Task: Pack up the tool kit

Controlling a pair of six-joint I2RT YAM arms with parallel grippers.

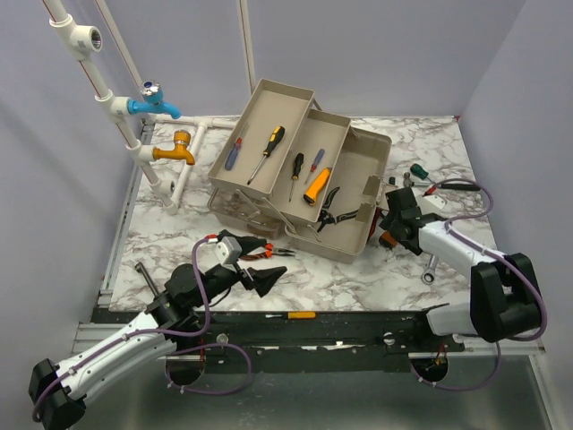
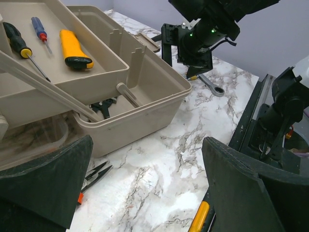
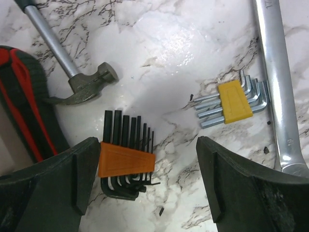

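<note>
The toolbox (image 1: 358, 175) stands open at the middle of the marble table (image 1: 358, 287), its two fold-out trays stepped up toward 11 o'clock. The upper tray (image 1: 269, 107) holds a blue-handled screwdriver (image 1: 233, 154) and a yellow-and-black screwdriver (image 1: 269, 150). The lower tray (image 1: 336, 134) holds a black-handled screwdriver (image 1: 296, 172), a small blue screwdriver (image 1: 315, 164) and a yellow-and-black tool (image 1: 317, 186) that I cannot name for sure. Black-handled cutters (image 1: 328, 210) lie in the base compartment.

The left gripper (image 1: 261, 278) sits at 7 o'clock of the toolbox, its jaws spread wide over bare marble with nothing between them. Red-handled needle-nose pliers (image 1: 266, 253) lie just beside it, between it and the box.

The right gripper (image 1: 391, 228) is at 4 o'clock of the toolbox, near its end wall, jaws wide apart and gripping nothing. Its wrist camera looks down on a black hex key set (image 3: 126, 162) in an orange holder. The set lies between the fingers, close against the one at 9 o'clock; whether they touch I cannot tell. A silver hex key set (image 3: 232, 101) in a yellow holder lies at 1 o'clock, a combination wrench (image 3: 277, 82) along the 3 o'clock edge, and a hammer head (image 3: 89, 86) at 10 o'clock.

White pipes (image 1: 134, 152) with a blue tap (image 1: 152, 106) and an orange tap (image 1: 175, 150) stand at 10 o'clock of the toolbox.
</note>
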